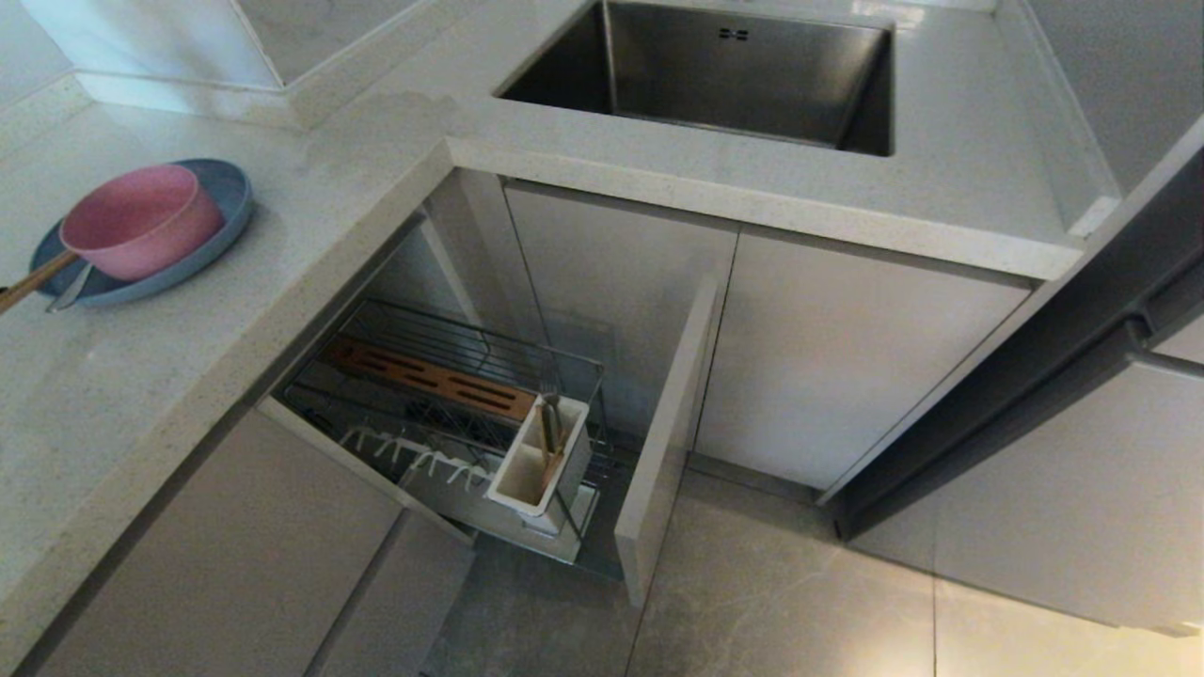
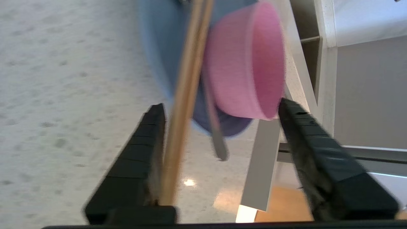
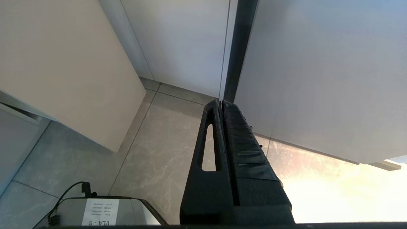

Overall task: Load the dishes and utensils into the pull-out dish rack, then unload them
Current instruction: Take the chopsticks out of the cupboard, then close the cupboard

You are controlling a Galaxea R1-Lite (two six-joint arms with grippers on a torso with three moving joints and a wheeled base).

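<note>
On the counter at the left, the pink bowl (image 1: 141,221) sits on the blue plate (image 1: 226,193). The wooden chopsticks (image 1: 33,282) and the spoon (image 1: 71,290) stick out over the plate's near rim. My left gripper (image 2: 221,105) is out of the head view; it is open, level with the chopsticks (image 2: 184,95), which run close along one finger (image 2: 143,149). The spoon handle (image 2: 216,136) and the bowl (image 2: 244,63) lie ahead between the jaws. The dish rack (image 1: 433,376) is pulled out below, with a fork (image 1: 550,418) standing in its utensil box (image 1: 527,480). My right gripper (image 3: 221,103) is shut and empty, low over the floor.
The steel sink (image 1: 715,75) is set in the counter behind the rack. The rack's beige front panel (image 1: 668,423) juts out over the tiled floor (image 1: 800,592). Closed cabinet doors (image 1: 847,367) stand to the right. A grey box with a cable (image 3: 98,211) sits near the right arm.
</note>
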